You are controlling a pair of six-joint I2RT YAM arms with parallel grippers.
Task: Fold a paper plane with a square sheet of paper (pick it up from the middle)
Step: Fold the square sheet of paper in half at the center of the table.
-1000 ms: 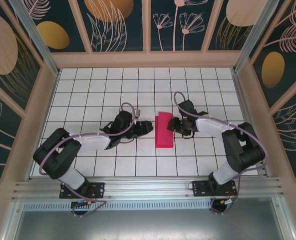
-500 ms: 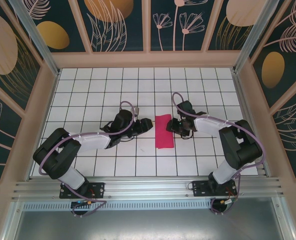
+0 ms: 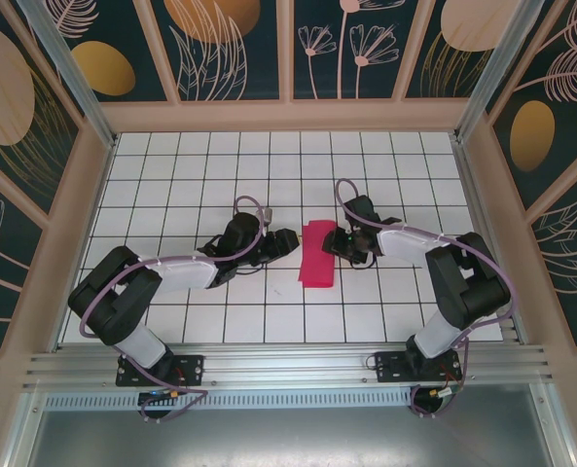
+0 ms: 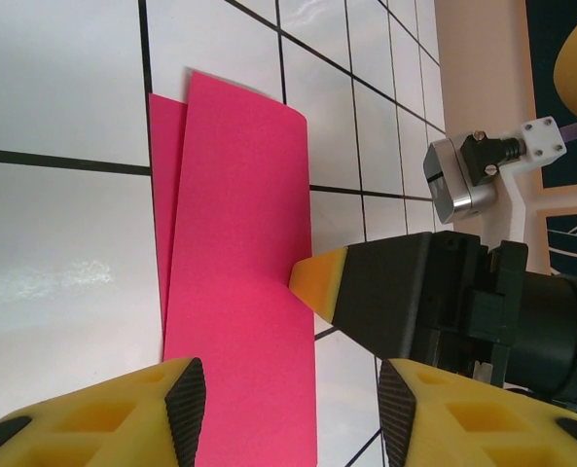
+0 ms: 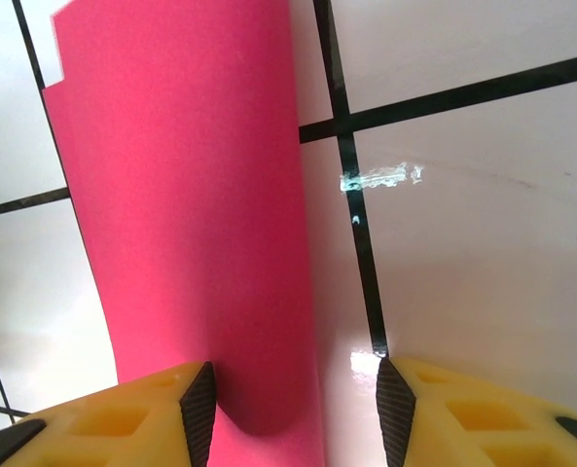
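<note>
- The square sheet of paper [image 3: 317, 253], folded into a narrow two-layer strip, lay flat on the worktop [image 3: 171, 175] between both arms.
- It looked light, limp and quick to slide or crease, so I judged a long edge at mid-length the best hold.
- My left pincer [image 3: 284, 240] stood part open beside it, gripping nothing.
- My right pincer [image 3: 339, 243] straddled the opposite edge, unclamped.

The folded paper sheet [image 4: 239, 292] was cut off at the lower edge in both wrist views.
</note>
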